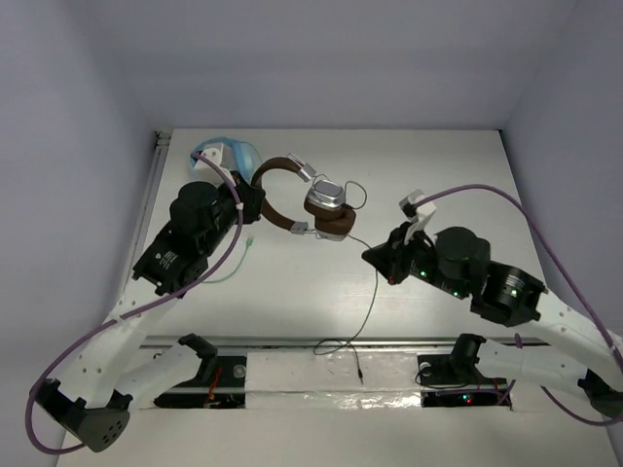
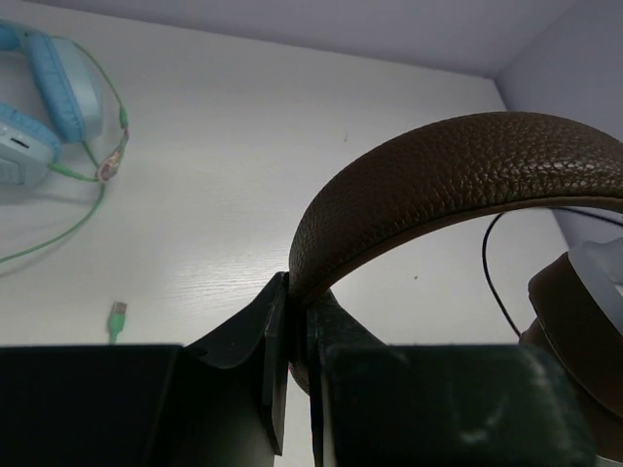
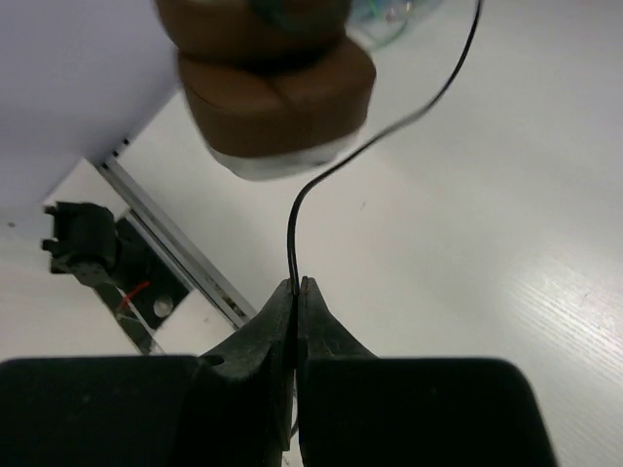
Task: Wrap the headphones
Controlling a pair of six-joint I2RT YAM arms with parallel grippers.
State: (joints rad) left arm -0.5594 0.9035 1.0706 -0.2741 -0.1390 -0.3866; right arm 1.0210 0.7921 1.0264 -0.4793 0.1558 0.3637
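Note:
The headphones (image 1: 321,204) have a dark brown headband (image 2: 438,185) and silver-and-brown ear cups (image 3: 273,88); they are held up in the air, well above the table. My left gripper (image 1: 255,199) is shut on the headband, which passes between its fingers (image 2: 297,331). The thin black cable (image 1: 375,292) runs from the cups down to the table's front edge. My right gripper (image 1: 372,256) is shut on the cable (image 3: 294,243) just below the cups, the cable pinched at its fingertips (image 3: 299,287).
Light blue headphones (image 1: 229,154) with a pale green cable (image 1: 238,263) lie at the back left, behind my left arm; they also show in the left wrist view (image 2: 44,107). A metal rail (image 1: 341,342) runs along the front edge.

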